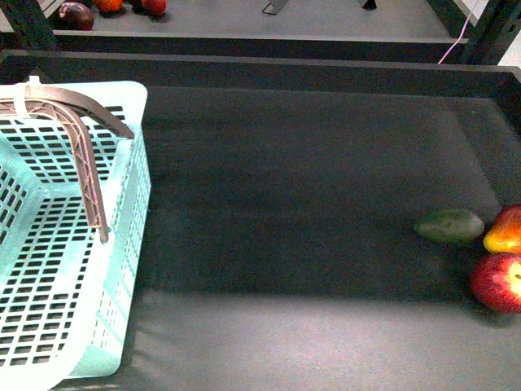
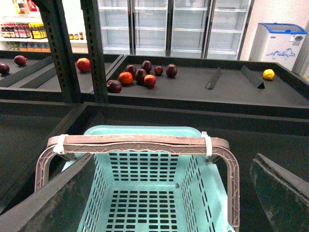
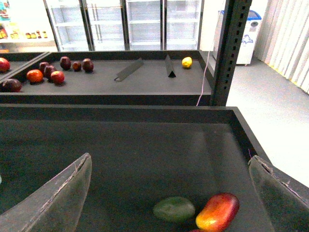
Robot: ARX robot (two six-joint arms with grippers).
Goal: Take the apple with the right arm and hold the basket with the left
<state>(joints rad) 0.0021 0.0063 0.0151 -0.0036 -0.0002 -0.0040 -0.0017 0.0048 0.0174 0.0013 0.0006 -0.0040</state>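
Apple [image 1: 498, 282] lay far right near green fruit [image 1: 449, 226]; our L gripper [image 2: 174, 157] faced basket [image 1: 130, 236] (fingers wide, empty), R gripper [image 3: 170, 158] likewise spread w/ nothing held.

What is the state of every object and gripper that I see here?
Basket: empty, not gripped.
Apple: resting loose, not gripped.
Green fruit: lying loose.
Red-yellow fruit: lying loose.
Left gripper: jaws open, empty.
Right gripper: jaws open, empty.
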